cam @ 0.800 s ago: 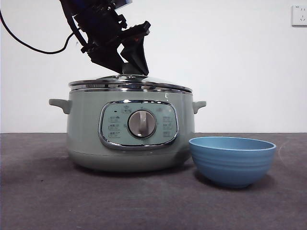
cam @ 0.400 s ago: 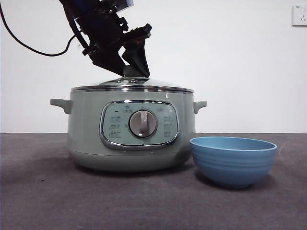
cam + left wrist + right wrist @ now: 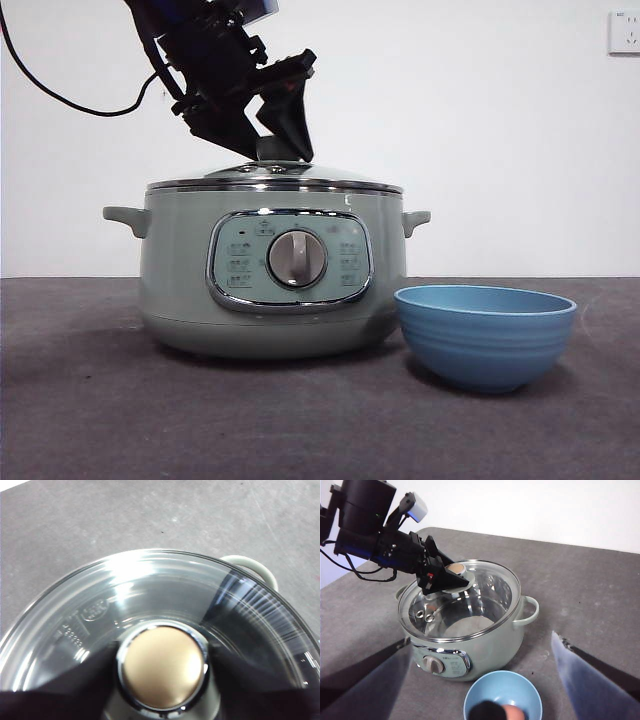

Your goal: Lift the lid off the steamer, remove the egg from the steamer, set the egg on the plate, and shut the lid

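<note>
The pale green steamer (image 3: 180, 270) stands on the table with the domed glass lid (image 3: 275, 178) seated level on its rim. My left gripper (image 3: 275, 150) comes down from the upper left, opening around the lid's knob (image 3: 162, 667), with one black jaw on each side of it. The sky-blue plate (image 3: 485, 335) sits just right of the steamer. In the right wrist view the egg (image 3: 512, 712) lies inside the plate (image 3: 475, 700), partly cut off by the picture's edge. My right gripper (image 3: 481, 637) hovers open above the plate and holds nothing.
A dark grey mat (image 3: 90, 400) covers the table in front of a white wall. A black cable (image 3: 60, 95) trails from the left arm. The steamer's side handle (image 3: 415, 220) sticks out toward the plate. A wall socket (image 3: 625, 30) is at the far upper right.
The lid, slightly raised and tilted a second ago, has come down and now sits flat on the steamer's rim. The left gripper lowered with it and has held still since.
</note>
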Motion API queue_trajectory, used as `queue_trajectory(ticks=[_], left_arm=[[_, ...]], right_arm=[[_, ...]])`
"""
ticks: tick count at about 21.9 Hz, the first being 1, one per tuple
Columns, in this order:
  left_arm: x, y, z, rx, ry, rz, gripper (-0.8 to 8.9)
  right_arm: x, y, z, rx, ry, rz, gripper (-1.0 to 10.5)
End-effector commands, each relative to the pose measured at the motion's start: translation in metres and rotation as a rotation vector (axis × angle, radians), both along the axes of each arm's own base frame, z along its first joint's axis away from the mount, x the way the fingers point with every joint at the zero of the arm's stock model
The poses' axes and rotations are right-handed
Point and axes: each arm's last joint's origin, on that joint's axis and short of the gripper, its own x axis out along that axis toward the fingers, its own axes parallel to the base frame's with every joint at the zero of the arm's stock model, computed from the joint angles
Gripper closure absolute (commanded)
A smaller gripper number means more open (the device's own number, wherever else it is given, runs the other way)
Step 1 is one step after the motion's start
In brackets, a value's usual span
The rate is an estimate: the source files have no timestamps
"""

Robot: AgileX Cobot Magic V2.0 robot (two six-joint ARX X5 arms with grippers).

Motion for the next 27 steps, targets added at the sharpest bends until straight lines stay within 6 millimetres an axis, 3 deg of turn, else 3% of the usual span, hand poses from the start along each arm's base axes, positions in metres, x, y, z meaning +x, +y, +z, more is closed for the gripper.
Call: queue_trajectory(ticks=[1, 6, 11, 20, 27], left_arm=[[-0.001, 0.002, 0.002, -0.001, 0.005, 0.0, 3.11], [-0.013, 0.009, 0.025, -0.029, -0.046, 0.001, 3.11], [-0.038, 0.022, 0.054, -0.048, -0.073, -0.003, 3.11], [-0.115, 0.062, 0.101, -0.093, 0.02, -0.073, 3.14], [-0.171, 0.09, 0.117, -0.136, 0.121, -0.147, 3.15]], right_arm=[[0.0, 0.0, 0.0, 0.005, 0.012, -0.001, 4.7], [-0.001, 0.0, -0.002, -0.005, 0.029, -0.001, 4.7], [-0.001, 0.0, -0.003, -0.01, 0.042, 0.006, 4.7], [-0.007, -0.002, -0.016, -0.062, 0.176, 0.057, 4.7], [-0.013, -0.001, -0.023, -0.04, 0.292, 0.166, 4.8]])
